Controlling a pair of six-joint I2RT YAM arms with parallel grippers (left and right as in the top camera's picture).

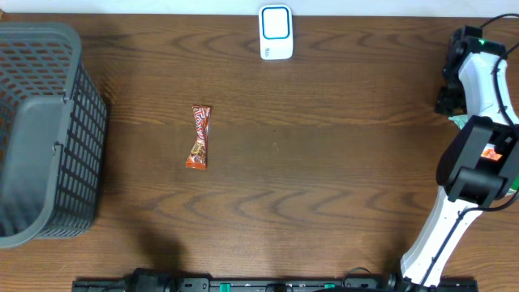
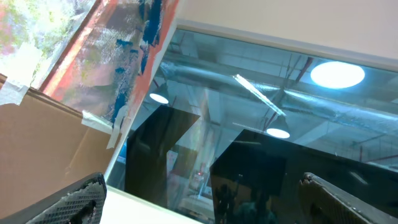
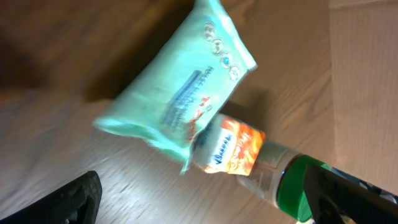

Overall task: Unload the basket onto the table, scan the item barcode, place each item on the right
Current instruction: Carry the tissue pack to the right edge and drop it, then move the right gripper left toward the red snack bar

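Note:
A white barcode scanner (image 1: 276, 32) with a blue face stands at the table's far edge. A red-orange candy bar (image 1: 199, 136) lies left of centre. In the right wrist view, a mint-green packet (image 3: 180, 87), an orange-and-white pack and a bottle (image 3: 261, 165) with a green cap lie on the wood. My right gripper (image 3: 205, 202) hovers open just above them, holding nothing. From overhead, it (image 1: 448, 101) sits at the right edge over a sliver of the packet (image 1: 461, 122). My left gripper (image 2: 199, 202) is open and empty, pointing up at a ceiling.
A dark grey mesh basket (image 1: 49, 130) fills the left end of the table. The right arm's white links (image 1: 478, 162) run along the right edge. A cardboard sheet (image 3: 367, 74) borders the bottle.

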